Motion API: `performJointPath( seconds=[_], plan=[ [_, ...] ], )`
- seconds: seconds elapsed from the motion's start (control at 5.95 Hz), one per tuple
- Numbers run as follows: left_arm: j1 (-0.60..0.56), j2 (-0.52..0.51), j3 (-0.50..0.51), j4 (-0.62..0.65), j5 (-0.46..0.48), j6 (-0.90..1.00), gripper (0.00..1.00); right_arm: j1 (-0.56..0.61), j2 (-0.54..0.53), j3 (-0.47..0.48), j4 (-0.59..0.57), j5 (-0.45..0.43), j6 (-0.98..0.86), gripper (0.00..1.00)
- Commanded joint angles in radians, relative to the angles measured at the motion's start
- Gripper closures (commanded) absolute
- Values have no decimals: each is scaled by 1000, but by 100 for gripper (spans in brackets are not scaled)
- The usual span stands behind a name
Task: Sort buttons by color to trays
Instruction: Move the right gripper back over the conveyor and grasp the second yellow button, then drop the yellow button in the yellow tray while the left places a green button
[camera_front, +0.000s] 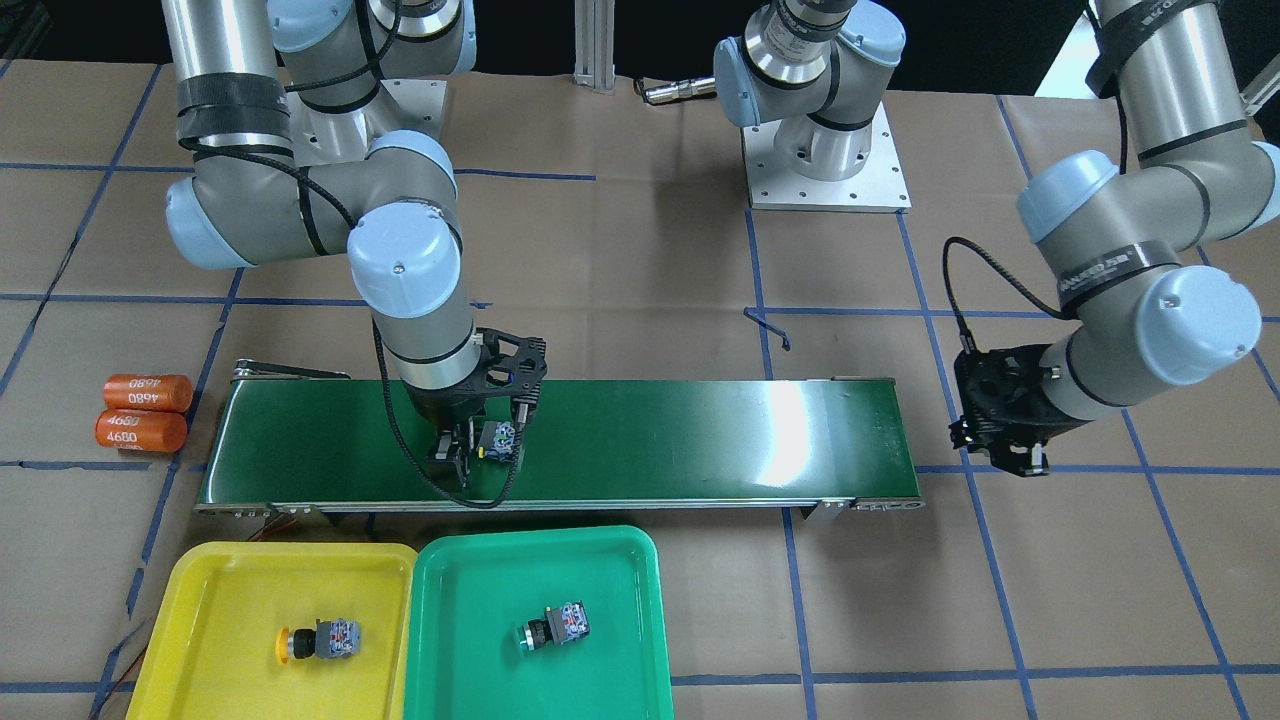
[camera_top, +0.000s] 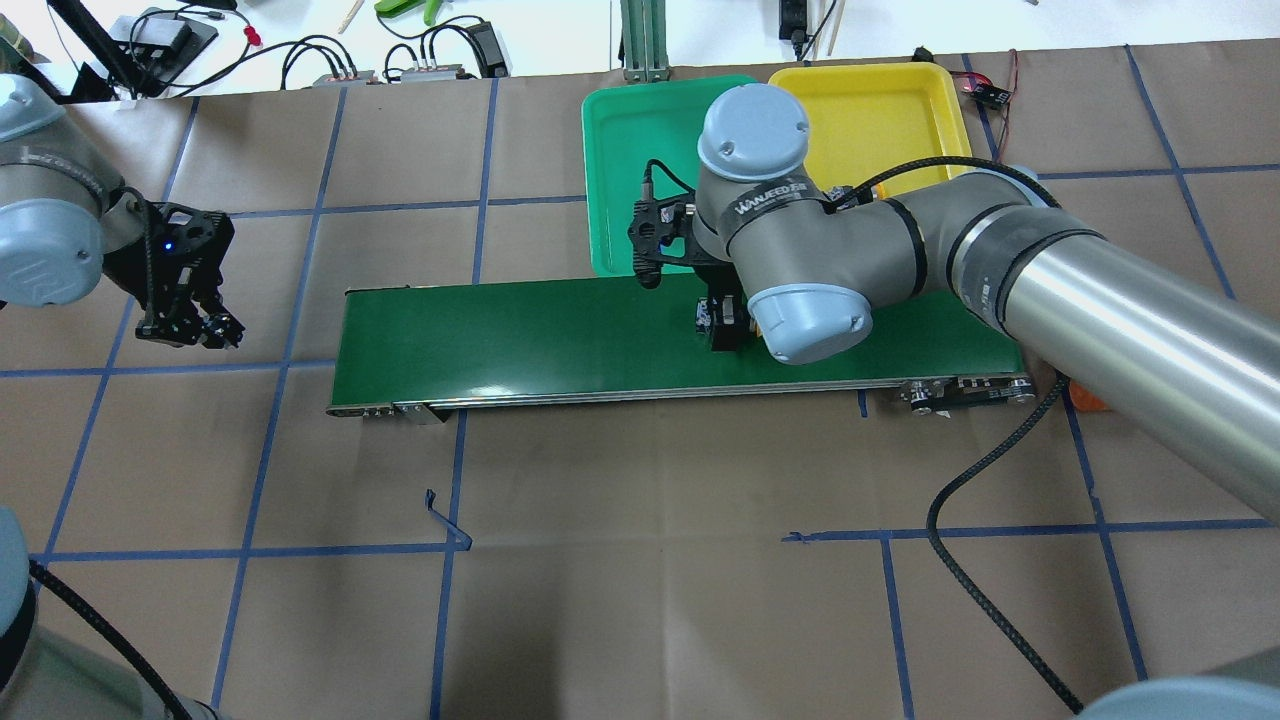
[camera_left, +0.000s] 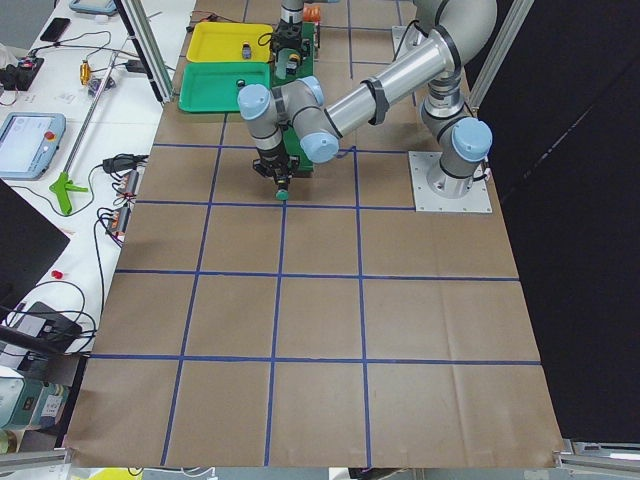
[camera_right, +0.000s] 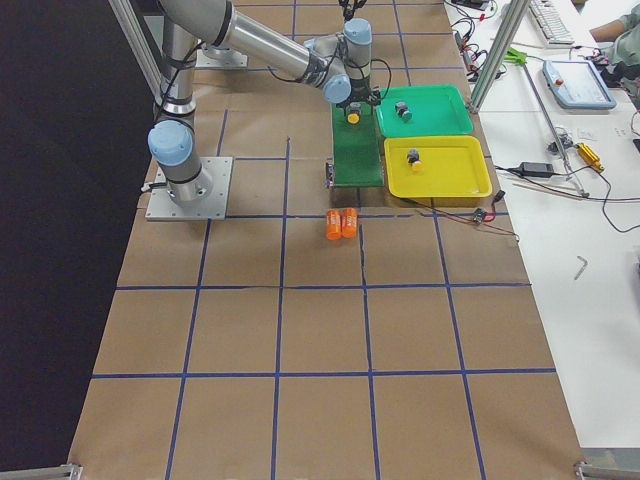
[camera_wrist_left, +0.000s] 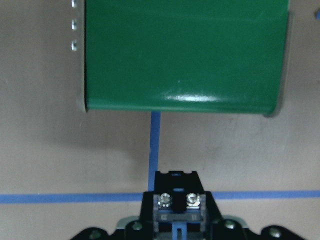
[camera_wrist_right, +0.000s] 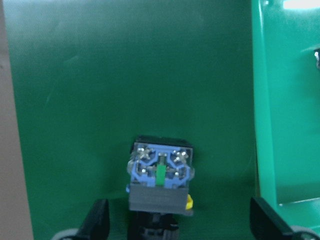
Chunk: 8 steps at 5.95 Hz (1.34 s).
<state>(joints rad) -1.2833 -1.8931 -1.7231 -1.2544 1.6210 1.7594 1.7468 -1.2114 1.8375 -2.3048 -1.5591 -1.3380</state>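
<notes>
My right gripper (camera_front: 462, 455) hangs over the green conveyor belt (camera_front: 680, 440), open above a yellow-capped button (camera_wrist_right: 160, 175) whose blue terminal block faces the wrist camera. Beyond the belt's other end, above the brown paper, my left gripper (camera_top: 195, 328) is shut on a button (camera_wrist_left: 177, 205) whose green cap (camera_left: 283, 195) shows below the fingers. Beside the belt stand the yellow tray (camera_front: 200, 575) and the green tray (camera_front: 620, 560). A yellow button (camera_front: 318, 640) lies in the yellow tray. A green button (camera_front: 555, 627) lies in the green tray.
Two orange cylinders marked 4680 (camera_front: 145, 410) lie off the belt's end nearest the yellow tray. The right arm's cable (camera_top: 960, 500) loops over the paper. Cables (camera_top: 330, 60) and tools lie beyond the trays.
</notes>
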Motion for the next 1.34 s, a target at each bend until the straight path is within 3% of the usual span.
performJointPath(
  seconds=[0.0, 0.34, 0.5, 0.67, 0.84, 1.18],
  plan=[
    [-144, -3, -7, -19, -7, -194, 96, -27, -16, 26, -2, -4, -18, 25],
    [-233, -4, -13, -8, -53, -228, 91, -52, -22, 28, 2, -18, -30, 79],
    [-238, -6, -16, 3, -58, -232, 4, -79, -52, 28, 14, -18, -68, 91],
    [-237, 14, -18, 0, -58, -236, 2, -116, -83, 28, 19, -19, -113, 92],
    [-238, 44, 2, -25, -50, -362, 2, -128, -101, 4, 51, -54, -128, 91],
    [-238, 176, 51, -204, -50, -817, 1, -144, -12, -158, 45, -61, -344, 91]
  ],
)
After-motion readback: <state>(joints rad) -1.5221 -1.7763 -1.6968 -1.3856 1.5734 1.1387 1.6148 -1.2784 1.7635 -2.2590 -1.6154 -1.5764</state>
